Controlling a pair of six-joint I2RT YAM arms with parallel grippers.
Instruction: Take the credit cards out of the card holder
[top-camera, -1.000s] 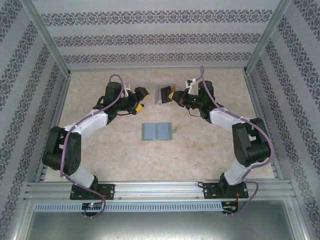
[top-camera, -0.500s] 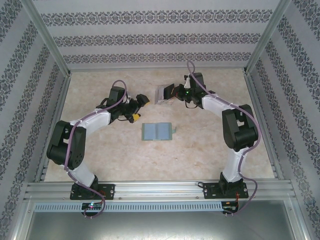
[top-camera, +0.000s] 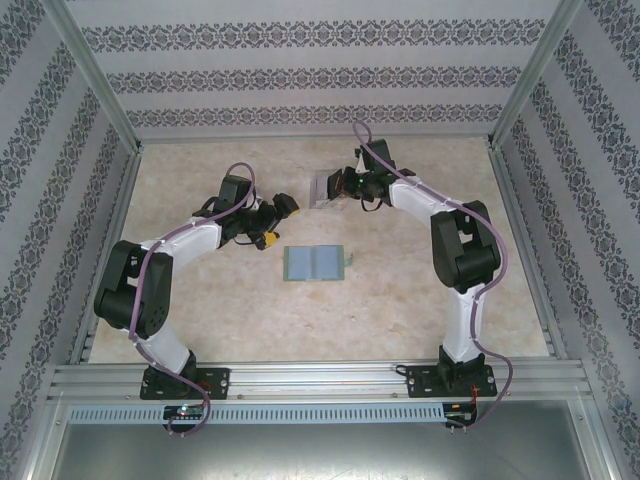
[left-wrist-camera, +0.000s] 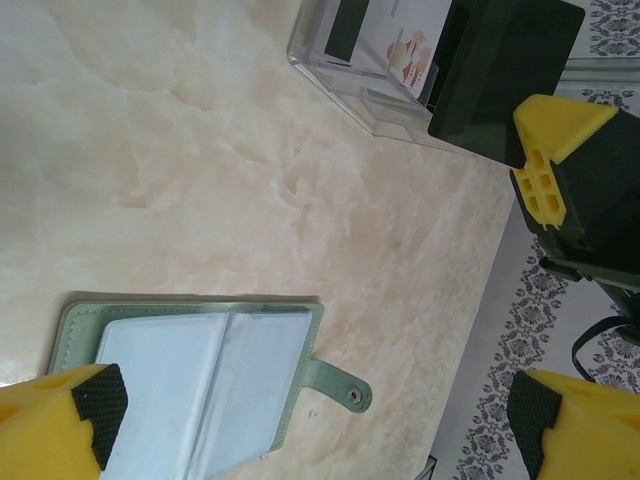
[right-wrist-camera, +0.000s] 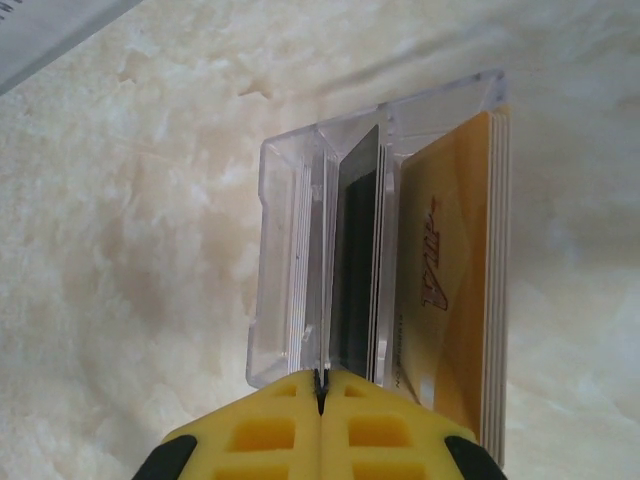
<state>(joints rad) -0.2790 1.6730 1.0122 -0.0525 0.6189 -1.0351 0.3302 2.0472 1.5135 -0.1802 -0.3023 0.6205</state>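
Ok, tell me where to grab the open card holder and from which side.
Probably the snap tab: the card holder lies open and flat on the table, and that tab sticks out past its right edge. Come from above on that side, pinching across it.

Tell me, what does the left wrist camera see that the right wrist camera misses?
Left wrist: the open grey-green soft wallet with pale blue pockets, beneath the wide-open left tool. Right wrist: the orange-yellow rectangular card standing in a slot, and the right tool pressed shut. Both: the clear plastic tray and the marbled beige table.
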